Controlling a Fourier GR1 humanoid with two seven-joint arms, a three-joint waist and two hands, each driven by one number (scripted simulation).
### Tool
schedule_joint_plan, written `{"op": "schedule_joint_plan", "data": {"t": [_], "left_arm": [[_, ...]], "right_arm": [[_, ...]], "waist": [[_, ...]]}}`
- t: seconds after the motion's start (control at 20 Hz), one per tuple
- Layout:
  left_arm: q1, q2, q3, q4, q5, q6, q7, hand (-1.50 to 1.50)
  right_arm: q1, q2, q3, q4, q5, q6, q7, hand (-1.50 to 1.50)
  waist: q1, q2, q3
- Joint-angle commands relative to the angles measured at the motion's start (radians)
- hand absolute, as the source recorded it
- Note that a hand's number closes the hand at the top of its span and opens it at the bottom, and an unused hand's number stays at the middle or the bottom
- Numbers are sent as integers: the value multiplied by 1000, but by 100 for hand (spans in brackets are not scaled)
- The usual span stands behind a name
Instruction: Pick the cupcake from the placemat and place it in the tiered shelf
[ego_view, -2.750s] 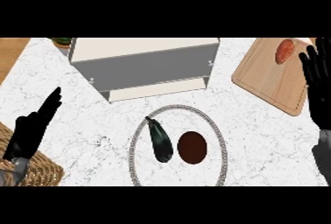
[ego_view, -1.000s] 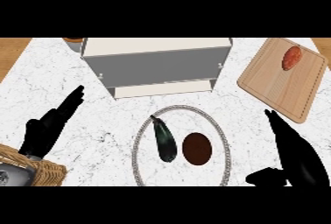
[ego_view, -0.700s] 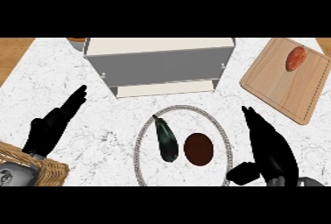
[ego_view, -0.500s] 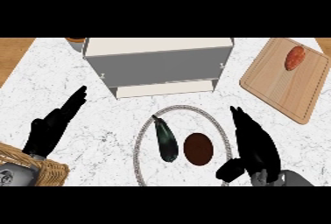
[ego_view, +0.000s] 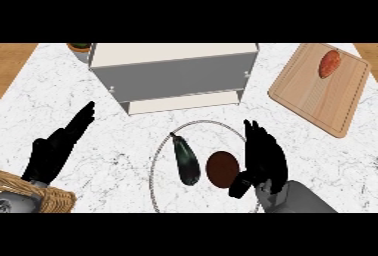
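Observation:
A dark brown cupcake (ego_view: 222, 169) sits on a round pale placemat (ego_view: 164, 151), seen from above. A dark green eggplant (ego_view: 186, 160) lies just left of it on the same mat. My right hand (ego_view: 261, 158) is open right beside the cupcake's right edge, fingers pointing up the view, thumb by the cupcake's lower right. The grey and cream tiered shelf (ego_view: 177, 75) stands behind the mat. My left hand (ego_view: 57, 148) rests open at the left, fingers up.
A wooden cutting board (ego_view: 319, 90) with a reddish vegetable (ego_view: 328, 63) lies at the back right. A wicker basket (ego_view: 38, 196) sits at the lower left corner. A small pot (ego_view: 80, 48) stands behind the shelf's left end.
My right hand has moved left across the counter and now stands beside the cupcake. The left hand has moved a little to the right.

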Motion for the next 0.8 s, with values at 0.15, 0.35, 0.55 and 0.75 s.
{"op": "schedule_joint_plan", "data": {"t": [0.15,0.35,0.55,0.75], "left_arm": [[72,-107,-32,59,0,45,-14,0],[74,-98,-17,49,3,38,-7,0],[68,-102,-8,30,14,35,23,0],[109,-120,-12,34,1,35,-22,0]], "right_arm": [[-44,130,-1,105,102,92,243,-150],[-36,187,-13,146,142,117,244,-150],[-38,210,-34,188,173,138,239,-150],[-19,247,-53,199,198,166,242,-150]], "waist": [[-23,13,-30],[-28,12,-29],[-27,14,-27],[-26,14,-29]]}}
